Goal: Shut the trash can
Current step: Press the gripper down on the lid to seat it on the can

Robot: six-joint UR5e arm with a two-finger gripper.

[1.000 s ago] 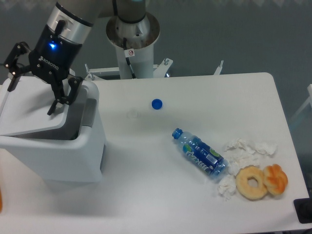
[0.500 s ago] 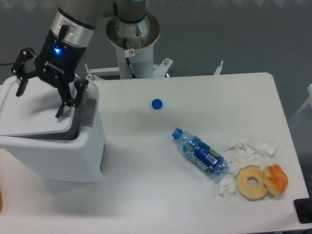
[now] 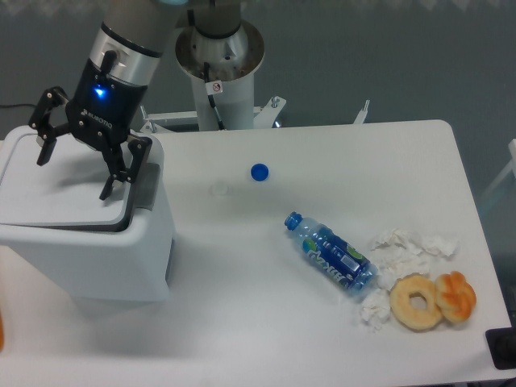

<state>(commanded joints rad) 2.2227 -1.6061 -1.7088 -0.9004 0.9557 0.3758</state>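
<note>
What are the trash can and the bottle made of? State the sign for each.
Trash can: looks like white moulded plastic, semi-matte, judging by its rounded corners and soft, even sheen. Bottle: apparently clear thin plastic with a glossy blue label; light glints on it and the body looks see-through.

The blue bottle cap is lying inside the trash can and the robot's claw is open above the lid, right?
Not quite. The blue bottle cap is not inside the trash can; it lies on the white table, off to the can's right. The camera view shows this. The rest holds: the gripper is open above the lid.
</note>
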